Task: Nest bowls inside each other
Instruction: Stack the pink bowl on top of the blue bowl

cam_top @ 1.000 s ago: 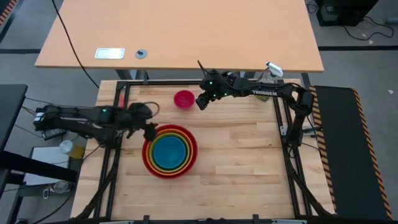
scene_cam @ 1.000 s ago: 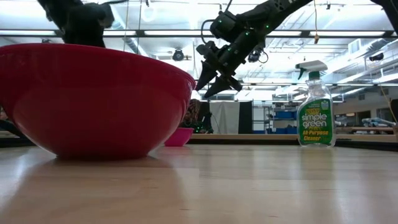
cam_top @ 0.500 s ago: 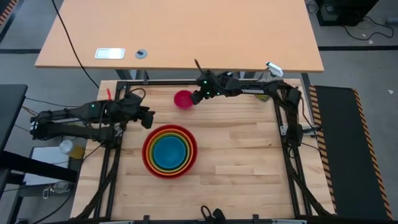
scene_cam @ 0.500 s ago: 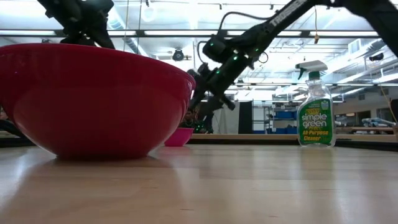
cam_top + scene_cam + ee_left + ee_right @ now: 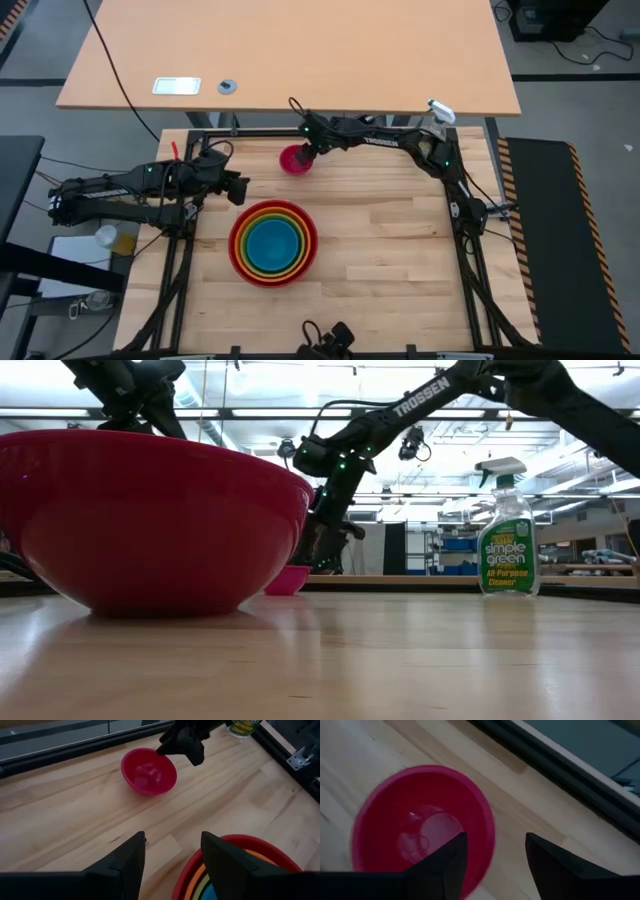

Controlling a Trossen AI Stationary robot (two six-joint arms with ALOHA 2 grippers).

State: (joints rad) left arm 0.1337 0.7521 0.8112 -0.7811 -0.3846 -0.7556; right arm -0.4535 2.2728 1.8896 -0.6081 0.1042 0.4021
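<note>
Since a second ago the right gripper (image 5: 304, 150) has come down from above the table to the pink bowl (image 5: 294, 160), while the left gripper (image 5: 238, 188) has drawn back off the stack. Nearest, the red bowl (image 5: 308, 254) holds the orange, green and blue bowls (image 5: 272, 246): four nested, one left. Just beyond, the left jaws stand parted and empty. Farthest, the right jaws, open and gripping nothing yet, straddle the pink bowl's rim.
</note>
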